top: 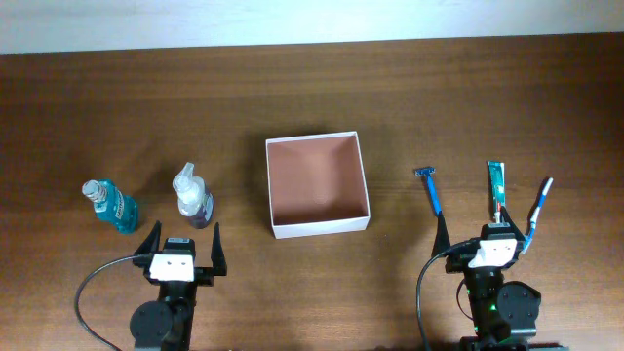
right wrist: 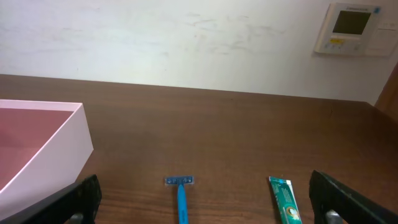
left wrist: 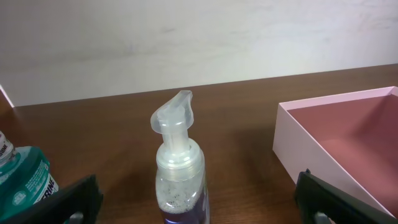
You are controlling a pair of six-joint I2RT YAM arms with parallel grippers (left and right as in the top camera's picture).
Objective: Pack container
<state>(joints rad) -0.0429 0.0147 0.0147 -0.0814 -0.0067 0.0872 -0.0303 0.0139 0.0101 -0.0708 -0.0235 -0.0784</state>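
Note:
The container [top: 320, 228] is a square shallow box with white walls and a reddish-brown inside, empty, at the table's middle. It also shows in the left wrist view [left wrist: 305, 149] and the right wrist view [right wrist: 65, 146]. A clear pump bottle of purple liquid [top: 193, 200] [left wrist: 179, 165] stands just ahead of my open left gripper [top: 182, 246] [left wrist: 199, 200]. A teal mouthwash bottle [top: 112, 207] [left wrist: 22, 183] stands to its left. A blue razor [top: 430, 190] [right wrist: 181, 194], a green toothpaste tube [top: 497, 183] [right wrist: 285, 200] and a toothbrush [top: 539, 200] lie ahead of my open, empty right gripper [top: 485, 239] [right wrist: 205, 200].
The dark wooden table [top: 312, 97] runs back to a white wall. A wall control panel [right wrist: 353, 28] hangs at the upper right in the right wrist view.

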